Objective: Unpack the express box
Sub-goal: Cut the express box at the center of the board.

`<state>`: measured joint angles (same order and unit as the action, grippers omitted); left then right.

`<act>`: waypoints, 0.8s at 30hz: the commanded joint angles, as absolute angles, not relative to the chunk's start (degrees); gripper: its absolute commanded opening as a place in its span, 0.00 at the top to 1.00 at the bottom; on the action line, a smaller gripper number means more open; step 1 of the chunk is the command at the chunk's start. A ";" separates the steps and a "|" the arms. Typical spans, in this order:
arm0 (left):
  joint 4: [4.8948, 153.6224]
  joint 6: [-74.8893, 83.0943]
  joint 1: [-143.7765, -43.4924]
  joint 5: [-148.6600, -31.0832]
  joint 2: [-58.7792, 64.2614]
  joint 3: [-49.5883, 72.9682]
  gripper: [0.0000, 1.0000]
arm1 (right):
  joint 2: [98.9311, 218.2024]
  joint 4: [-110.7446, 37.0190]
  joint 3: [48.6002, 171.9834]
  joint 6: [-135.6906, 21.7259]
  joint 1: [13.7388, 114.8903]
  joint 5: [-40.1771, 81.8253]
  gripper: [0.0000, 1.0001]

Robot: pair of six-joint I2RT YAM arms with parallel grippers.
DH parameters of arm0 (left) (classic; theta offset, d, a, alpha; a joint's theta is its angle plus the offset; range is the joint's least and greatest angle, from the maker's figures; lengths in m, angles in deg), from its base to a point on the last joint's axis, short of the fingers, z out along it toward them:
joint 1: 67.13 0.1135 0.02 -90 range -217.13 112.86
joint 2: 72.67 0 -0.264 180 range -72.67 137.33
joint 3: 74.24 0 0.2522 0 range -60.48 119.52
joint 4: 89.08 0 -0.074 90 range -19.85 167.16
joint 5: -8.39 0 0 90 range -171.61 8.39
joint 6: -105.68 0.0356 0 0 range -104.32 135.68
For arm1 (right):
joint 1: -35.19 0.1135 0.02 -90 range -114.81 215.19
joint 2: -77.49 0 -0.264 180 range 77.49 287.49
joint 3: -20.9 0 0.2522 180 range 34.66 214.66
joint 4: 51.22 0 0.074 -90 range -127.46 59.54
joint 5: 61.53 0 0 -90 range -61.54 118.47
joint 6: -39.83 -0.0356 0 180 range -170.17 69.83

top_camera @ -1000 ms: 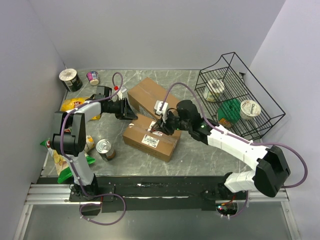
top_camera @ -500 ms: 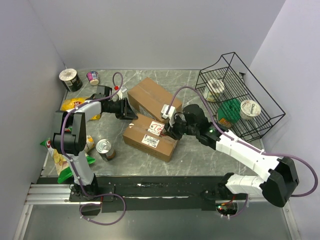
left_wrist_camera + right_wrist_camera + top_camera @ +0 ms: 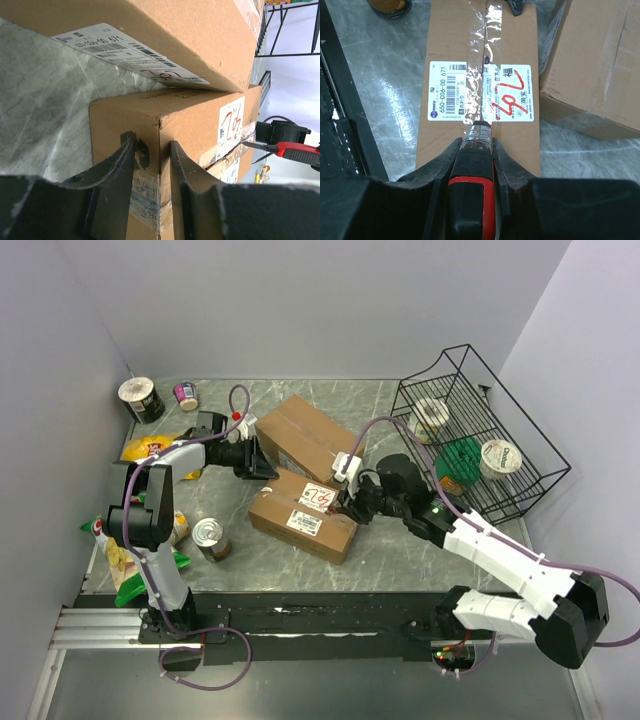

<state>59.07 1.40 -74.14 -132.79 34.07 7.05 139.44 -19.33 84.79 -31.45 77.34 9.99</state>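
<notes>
The small brown cardboard box (image 3: pixel 303 515) with white labels is lying near the middle of the tabletop (image 3: pixel 400 560), a little toward the near edge, just beside a larger brown cardboard box (image 3: pixel 305 435). The left tool (image 3: pixel 152 155) is clamped on the far-left corner of the small box and is steadying it. The right tool (image 3: pixel 475 160) is closed around a red-and-black box cutter (image 3: pixel 471 195), whose tip is sitting on the clear tape (image 3: pixel 482 30) of the top seam. To do this well, I think the blade should be running shallow and straight along the seam, while the left tool is holding firmly so the box is not sliding.
</notes>
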 commanded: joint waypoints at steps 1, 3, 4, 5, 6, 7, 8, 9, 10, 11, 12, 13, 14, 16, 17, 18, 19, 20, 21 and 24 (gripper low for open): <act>56.15 7.24 -73.38 -112.81 40.18 3.86 0.77 | 135.15 -8.46 83.97 -32.59 76.41 10.36 1.00; 56.06 7.33 -73.38 -112.72 40.36 3.94 0.77 | 134.36 -7.67 83.44 -32.59 76.32 10.27 1.00; 56.06 7.42 -73.38 -112.64 40.45 3.94 0.78 | 134.09 -7.32 83.44 -32.50 76.06 10.27 1.00; 56.06 7.59 -73.38 -112.55 40.45 4.03 0.78 | 134.00 -6.62 83.35 -32.50 76.06 10.36 1.00; 55.89 7.60 -73.38 -112.63 40.54 4.03 0.78 | 133.39 -6.43 83.00 -32.24 76.06 10.36 1.00; 55.89 7.68 -73.38 -112.55 40.54 4.12 0.78 | 133.12 -6.08 82.82 -32.06 75.97 10.27 1.00; 55.80 7.77 -73.38 -112.55 40.54 4.12 0.78 | 132.86 -5.47 82.39 -31.98 75.88 10.27 1.00; 55.88 7.77 -73.38 -112.46 40.63 4.03 0.78 | 132.42 -5.03 82.21 -31.89 75.79 10.27 1.00; 55.80 7.77 -73.38 -112.37 40.63 4.03 0.78 | 132.07 -4.68 82.03 -31.80 75.88 10.18 1.00; 55.80 7.86 -73.38 -112.29 40.54 4.03 0.78 | 131.81 -4.33 81.86 -31.62 75.71 10.36 1.00; 55.88 7.86 -73.38 -112.28 40.45 3.95 0.79 | 131.19 -3.71 81.85 -31.54 75.71 10.36 1.00; 55.89 7.86 -73.38 -112.11 40.36 3.86 0.79 | 130.93 -3.27 81.85 -31.45 75.62 10.62 1.00; 55.89 7.95 -73.38 -112.11 40.36 3.86 0.79 | 130.66 -2.66 82.03 -31.27 75.53 10.80 1.00; 55.97 8.04 -73.38 -112.11 40.36 3.59 0.79 | 129.87 -0.90 82.21 -31.10 74.74 10.80 1.00; 55.97 8.12 -73.38 -111.93 40.36 3.68 0.79 | 129.61 -0.46 82.38 -30.92 74.48 10.89 1.00; 56.06 8.04 -73.38 -111.93 40.36 3.59 0.80 | 129.00 0.07 82.30 -30.75 74.13 10.80 1.00; 56.06 8.04 -73.38 -111.85 40.45 3.59 0.80 | 128.64 1.20 82.21 -30.57 73.95 10.80 1.00; 55.97 8.21 -73.38 -111.84 40.54 3.77 0.80 | 128.29 1.65 82.12 -30.31 73.77 10.80 1.00; 55.89 8.12 -73.38 -111.76 40.80 4.03 0.80 | 127.59 2.26 82.21 -30.22 73.60 10.80 1.00; 55.53 8.21 -73.38 -111.67 41.15 4.47 0.80 | 126.45 4.28 82.12 -29.78 73.16 10.71 1.00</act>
<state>58.76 1.44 -74.18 -132.88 34.40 7.35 128.97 -7.94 82.95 -30.09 74.17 10.23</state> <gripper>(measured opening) 0.357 0.321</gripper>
